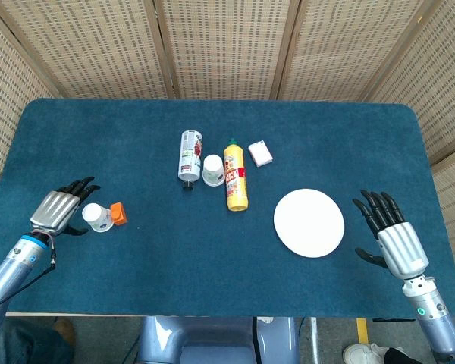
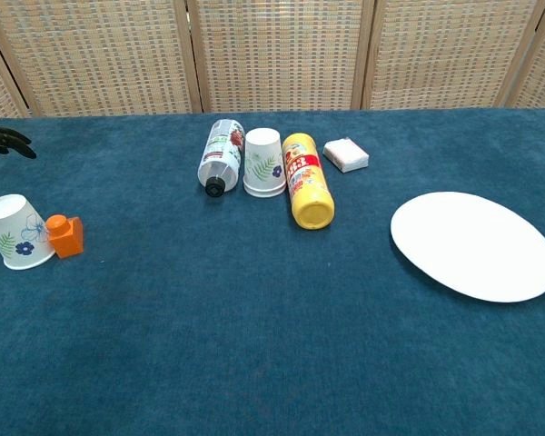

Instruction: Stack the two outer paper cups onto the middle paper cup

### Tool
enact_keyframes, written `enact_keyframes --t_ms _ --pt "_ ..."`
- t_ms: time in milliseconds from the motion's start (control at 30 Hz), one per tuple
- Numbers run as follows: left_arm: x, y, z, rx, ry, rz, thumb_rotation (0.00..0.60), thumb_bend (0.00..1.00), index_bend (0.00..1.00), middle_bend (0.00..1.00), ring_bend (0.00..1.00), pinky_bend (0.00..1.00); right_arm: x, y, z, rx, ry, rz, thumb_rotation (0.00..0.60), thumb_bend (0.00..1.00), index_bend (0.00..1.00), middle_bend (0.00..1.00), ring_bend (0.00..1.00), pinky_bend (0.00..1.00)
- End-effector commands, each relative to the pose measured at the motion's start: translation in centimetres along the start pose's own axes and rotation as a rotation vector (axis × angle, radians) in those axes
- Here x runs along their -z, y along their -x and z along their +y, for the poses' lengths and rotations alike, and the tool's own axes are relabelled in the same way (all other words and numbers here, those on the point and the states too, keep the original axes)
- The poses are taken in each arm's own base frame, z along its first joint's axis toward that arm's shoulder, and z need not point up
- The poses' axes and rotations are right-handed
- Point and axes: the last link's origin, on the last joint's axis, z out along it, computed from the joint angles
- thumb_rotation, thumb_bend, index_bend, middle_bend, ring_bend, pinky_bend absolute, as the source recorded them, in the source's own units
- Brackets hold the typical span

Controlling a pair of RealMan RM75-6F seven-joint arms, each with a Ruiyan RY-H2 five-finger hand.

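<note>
An upside-down paper cup with blue flowers point(image 1: 97, 217) point(image 2: 15, 232) stands near the table's left front. A second upside-down paper cup with a leaf print point(image 1: 213, 169) point(image 2: 264, 162) stands at mid table between two lying bottles. My left hand point(image 1: 61, 208) hovers just left of the blue-flower cup, fingers spread and holding nothing; the chest view shows only its dark fingertips point(image 2: 4, 141). My right hand point(image 1: 390, 231) is open near the right front edge, right of the plate, and out of the chest view.
An orange block point(image 1: 119, 213) point(image 2: 65, 235) touches the left cup's right side. A white bottle point(image 1: 189, 155) point(image 2: 222, 155) and a yellow bottle point(image 1: 236, 176) point(image 2: 306, 180) flank the middle cup. A small pink box point(image 1: 260, 153) lies behind a white plate point(image 1: 309, 222) point(image 2: 477, 245).
</note>
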Motion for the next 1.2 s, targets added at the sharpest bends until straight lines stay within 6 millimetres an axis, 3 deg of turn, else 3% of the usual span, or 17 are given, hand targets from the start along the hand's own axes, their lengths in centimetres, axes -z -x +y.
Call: enact_keyframes --t_ms 33,267,433,567,767,967,1200 --pt "-1.3 0.5 0.2 -0.016 0.015 -0.029 0.6 0.0 0.19 0.1 0.16 0.31 0.0 -0.1 0.1 -0.003 0.003 -0.001 0.6 0.0 0.03 0.0 0.0 0.0" --pt "-2.1 1.5 0.1 -0.047 0.032 -0.076 0.6 0.0 0.29 0.18 0.23 0.36 0.0 -0.4 0.1 -0.009 0.008 0.014 0.6 0.0 0.03 0.0 0.0 0.0" --pt "-2.7 1.9 0.3 -0.055 0.04 -0.085 0.6 0.0 0.41 0.28 0.33 0.44 -0.1 -0.5 0.1 -0.013 0.013 0.025 0.6 0.0 0.03 0.0 0.0 0.0" --pt "-2.9 1.8 0.3 -0.067 0.036 -0.073 0.6 0.06 0.5 0.35 0.4 0.5 -0.1 -0.5 0.2 -0.017 0.019 0.034 0.6 0.0 0.03 0.0 0.0 0.0" --pt "-3.0 1.1 0.3 -0.05 0.033 -0.04 0.6 0.1 0.52 0.37 0.42 0.51 -0.1 -0.7 0.2 -0.023 0.025 0.047 0.6 0.0 0.03 0.0 0.0 0.0" --pt "-3.6 -2.2 1.0 -0.019 0.058 0.046 0.6 0.1 0.52 0.37 0.42 0.51 -0.1 -0.9 0.1 -0.025 0.024 0.056 0.6 0.0 0.03 0.0 0.0 0.0" --pt "-6.7 -9.9 4.9 0.045 0.122 0.145 0.6 0.1 0.52 0.37 0.42 0.51 -0.1 -1.2 0.1 -0.025 0.028 0.065 0.6 0.0 0.03 0.0 0.0 0.0"
